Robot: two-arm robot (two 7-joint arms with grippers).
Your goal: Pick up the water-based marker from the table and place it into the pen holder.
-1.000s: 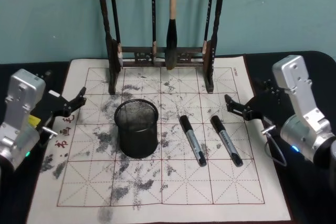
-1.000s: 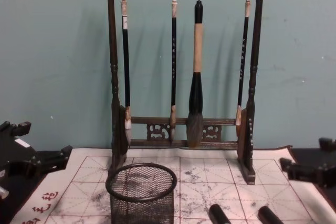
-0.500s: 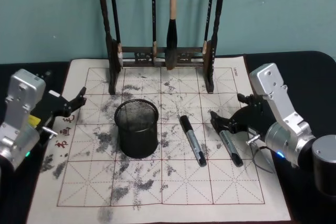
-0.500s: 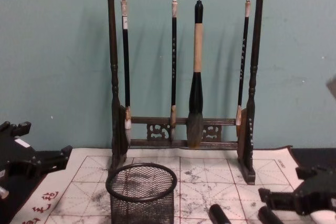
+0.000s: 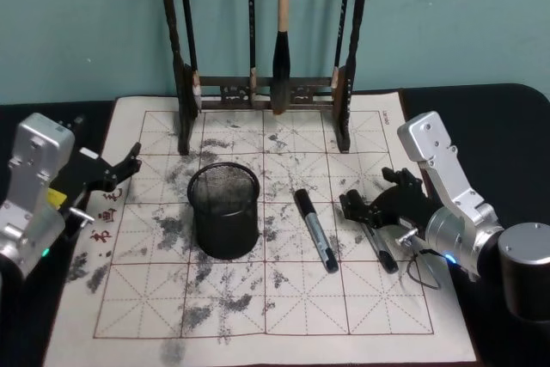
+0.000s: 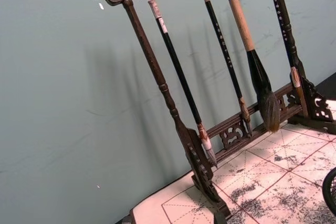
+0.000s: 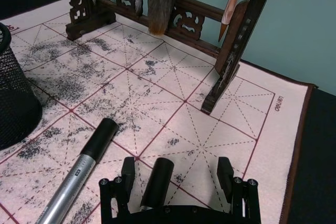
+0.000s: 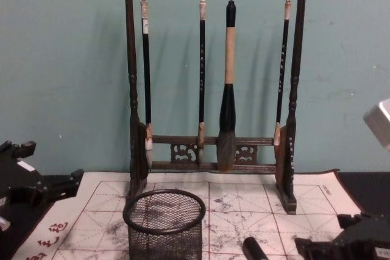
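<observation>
The black-capped grey water-based marker point(image 7: 158, 179) lies off-centre between the right gripper's point(image 7: 176, 172) spread jaws, so closing could roll it aside; the left gripper point(image 5: 127, 169) idles spread, well apart.

Rack: you see a dark wooden rack point(image 8: 132, 89) against the teal wall point(image 8: 61, 59).
Brushes point(image 8: 229, 47): four hang from it, apparently free.

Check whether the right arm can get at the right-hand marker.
Probably yes: the right gripper sits low over the right-hand marker, jaws open on either side of it, nothing between.
</observation>
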